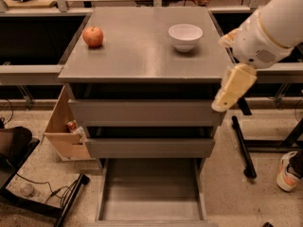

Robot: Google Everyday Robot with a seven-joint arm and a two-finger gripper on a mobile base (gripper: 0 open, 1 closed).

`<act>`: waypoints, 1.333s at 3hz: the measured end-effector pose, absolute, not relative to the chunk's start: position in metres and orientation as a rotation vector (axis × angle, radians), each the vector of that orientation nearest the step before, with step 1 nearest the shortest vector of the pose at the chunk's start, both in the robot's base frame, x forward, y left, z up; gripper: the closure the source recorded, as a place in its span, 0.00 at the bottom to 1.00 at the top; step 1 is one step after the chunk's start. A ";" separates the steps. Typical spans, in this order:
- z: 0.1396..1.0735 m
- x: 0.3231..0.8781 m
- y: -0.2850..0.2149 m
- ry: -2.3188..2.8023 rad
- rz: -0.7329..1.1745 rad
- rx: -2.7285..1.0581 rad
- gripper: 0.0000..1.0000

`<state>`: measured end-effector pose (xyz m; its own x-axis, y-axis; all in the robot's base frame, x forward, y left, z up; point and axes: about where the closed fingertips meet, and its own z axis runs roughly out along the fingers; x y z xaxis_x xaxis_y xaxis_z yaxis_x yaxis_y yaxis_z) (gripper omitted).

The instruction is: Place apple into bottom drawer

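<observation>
The red apple (93, 36) sits on the grey cabinet top (142, 56) near its far left corner. The bottom drawer (150, 193) is pulled out at the foot of the cabinet, and its grey floor is bare. My gripper (231, 88) hangs down from the white arm at the cabinet's right edge, well above the cabinet top. It is far to the right of the apple and holds nothing that I can see.
A white bowl (185, 36) stands on the cabinet top at the far right, near my arm. A wooden box (64, 126) lies on the floor left of the cabinet. Cables (42, 193) and a black stand (244, 143) flank the cabinet. A shoe (287, 171) is at the right.
</observation>
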<state>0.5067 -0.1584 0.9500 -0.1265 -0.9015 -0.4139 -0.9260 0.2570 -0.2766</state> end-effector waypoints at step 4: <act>0.938 0.627 -0.088 1.697 0.164 -1.585 0.00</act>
<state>0.6266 -0.0883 0.9376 0.0954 -0.7860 -0.6108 -0.8886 0.2093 -0.4082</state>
